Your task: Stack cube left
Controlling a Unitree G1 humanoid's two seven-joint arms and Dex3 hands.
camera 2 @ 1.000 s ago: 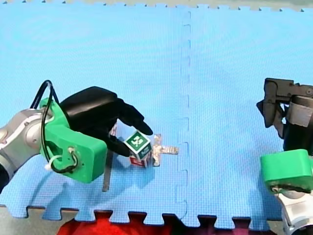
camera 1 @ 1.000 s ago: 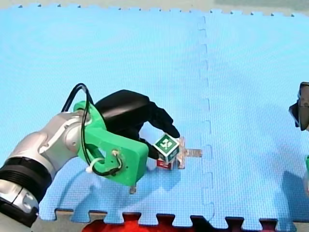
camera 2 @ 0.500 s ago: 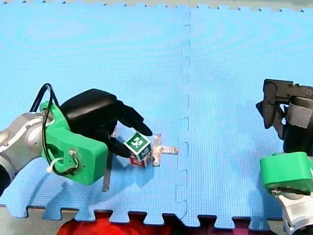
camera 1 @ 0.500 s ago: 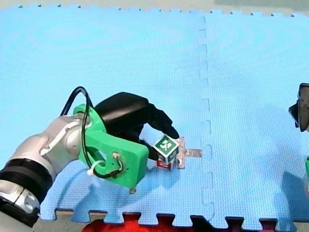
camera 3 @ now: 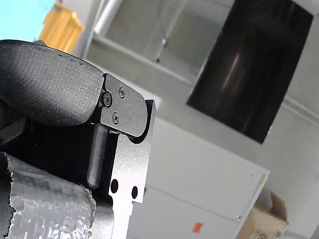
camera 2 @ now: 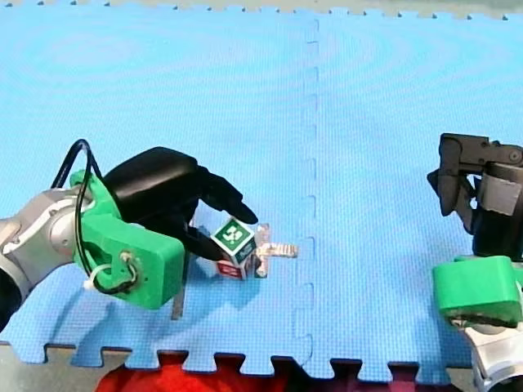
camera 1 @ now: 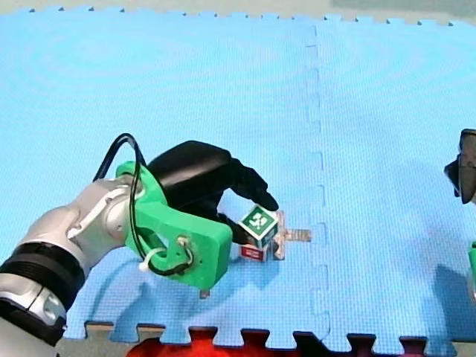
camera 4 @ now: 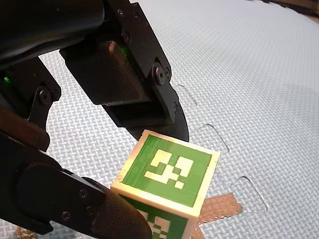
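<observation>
Left hand point(camera 2: 167, 196), at 7 o'clock on the blue foam mat point(camera 2: 245, 98), pinches the green cube point(camera 2: 235, 239). The cube sits tilted atop the red cube point(camera 2: 230, 269). Right hand point(camera 2: 472, 188) is at 3 o'clock, holding nothing.

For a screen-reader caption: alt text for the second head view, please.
The left robot hand grips a green cube over a red cube on a blue foam mat; the right robot hand hangs empty at the right.
</observation>
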